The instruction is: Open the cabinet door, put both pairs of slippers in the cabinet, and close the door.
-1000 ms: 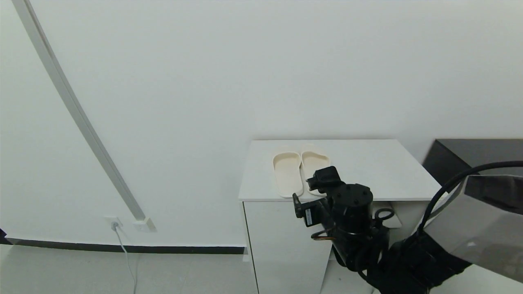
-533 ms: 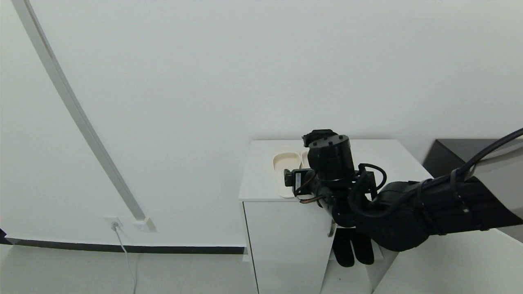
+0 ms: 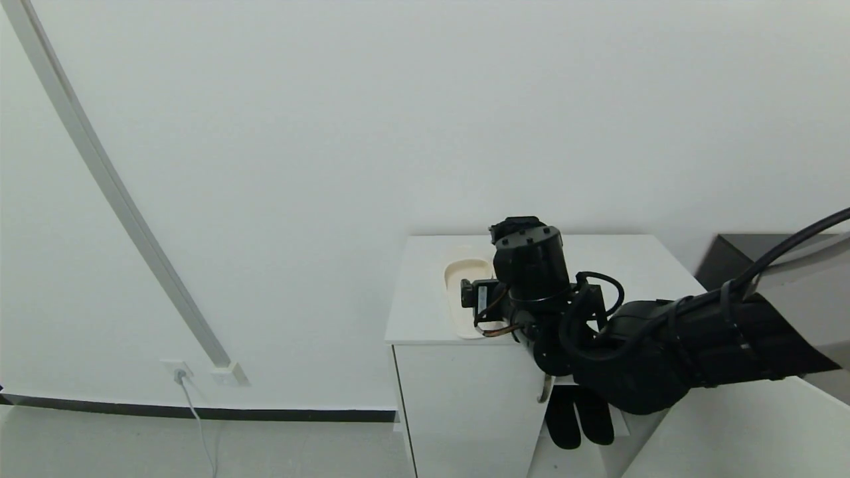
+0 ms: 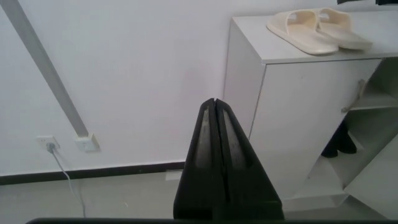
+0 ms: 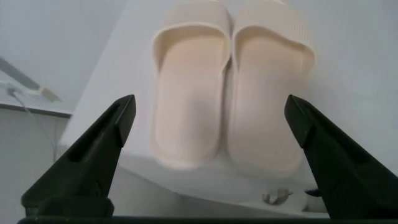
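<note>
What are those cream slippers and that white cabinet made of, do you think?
The cream slippers look like moulded foam or soft rubber: one seamless piece, matte, with rounded thick edges. The cabinet looks like white laminated board: flat, smooth panels with sharp square edges, though painted wood is possible.

Lifted right gripper (image 5: 208, 104) from front of cabinet (image 3: 465, 398) to above its top; hovering, fingers spread, over cream slippers (image 5: 230, 87). Uncovered black slippers (image 3: 578, 418) inside. Shifted head view slightly.

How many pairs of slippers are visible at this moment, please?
2. The cream pair lies on the cabinet top; the black pair sits inside the cabinet. More may hide inside.
</note>
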Controlling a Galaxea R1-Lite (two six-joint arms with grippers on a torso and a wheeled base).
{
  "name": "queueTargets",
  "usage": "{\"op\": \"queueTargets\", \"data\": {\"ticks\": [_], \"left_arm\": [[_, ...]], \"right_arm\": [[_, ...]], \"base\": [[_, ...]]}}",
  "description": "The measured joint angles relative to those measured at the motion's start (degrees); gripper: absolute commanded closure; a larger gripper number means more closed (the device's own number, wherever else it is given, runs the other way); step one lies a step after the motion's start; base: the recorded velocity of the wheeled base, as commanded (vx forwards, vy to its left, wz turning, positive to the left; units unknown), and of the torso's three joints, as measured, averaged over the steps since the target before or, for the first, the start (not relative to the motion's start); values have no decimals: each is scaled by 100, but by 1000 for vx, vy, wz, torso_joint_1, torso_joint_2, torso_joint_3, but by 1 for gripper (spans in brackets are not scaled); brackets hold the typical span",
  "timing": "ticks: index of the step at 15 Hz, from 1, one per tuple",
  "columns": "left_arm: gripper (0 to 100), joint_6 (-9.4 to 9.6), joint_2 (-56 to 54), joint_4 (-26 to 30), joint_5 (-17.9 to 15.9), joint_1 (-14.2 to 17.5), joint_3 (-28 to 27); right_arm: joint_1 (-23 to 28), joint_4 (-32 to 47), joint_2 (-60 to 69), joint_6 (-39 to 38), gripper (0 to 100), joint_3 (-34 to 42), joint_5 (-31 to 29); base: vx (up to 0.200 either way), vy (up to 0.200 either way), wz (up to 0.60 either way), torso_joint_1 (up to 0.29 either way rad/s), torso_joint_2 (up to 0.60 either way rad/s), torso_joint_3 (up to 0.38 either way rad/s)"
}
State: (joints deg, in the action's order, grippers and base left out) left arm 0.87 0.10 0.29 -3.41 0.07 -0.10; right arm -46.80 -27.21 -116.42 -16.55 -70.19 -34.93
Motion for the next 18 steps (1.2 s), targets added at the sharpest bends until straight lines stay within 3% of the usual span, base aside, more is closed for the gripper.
{"op": "queueTargets", "data": {"ticks": [8, 18], "left_arm": [[100, -13, 0, -2, 41, -5, 0], [100, -16, 0, -2, 41, 0, 0]], "right_arm": [[-179, -807, -157, 16, 0, 770, -10], [199, -1037, -1042, 235, 0, -37, 33]], "base": [[25, 0, 0, 2, 0, 1], [0, 0, 0, 0, 0, 0]]}}
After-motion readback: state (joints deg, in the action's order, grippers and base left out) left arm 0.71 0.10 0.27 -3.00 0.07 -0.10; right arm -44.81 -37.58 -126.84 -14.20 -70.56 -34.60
